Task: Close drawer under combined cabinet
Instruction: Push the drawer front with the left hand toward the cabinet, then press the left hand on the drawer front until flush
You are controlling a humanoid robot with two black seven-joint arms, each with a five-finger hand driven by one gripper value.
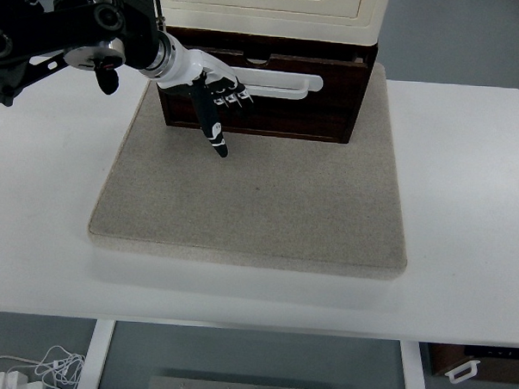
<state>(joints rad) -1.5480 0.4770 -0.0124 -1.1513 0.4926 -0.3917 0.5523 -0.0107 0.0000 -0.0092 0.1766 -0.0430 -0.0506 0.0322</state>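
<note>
the mat (259, 212) in front of the drawer (280, 109) lies bare, open to a hand from the right and from the near side. the left hand (214, 93) stands against the drawer front's left part, over the handle (277, 82).

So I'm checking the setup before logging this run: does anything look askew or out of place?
Nothing looks damaged or spilled. The dark drawer juts slightly beyond the cream cabinet above it, with the left hand against its front by the white handle.
</note>
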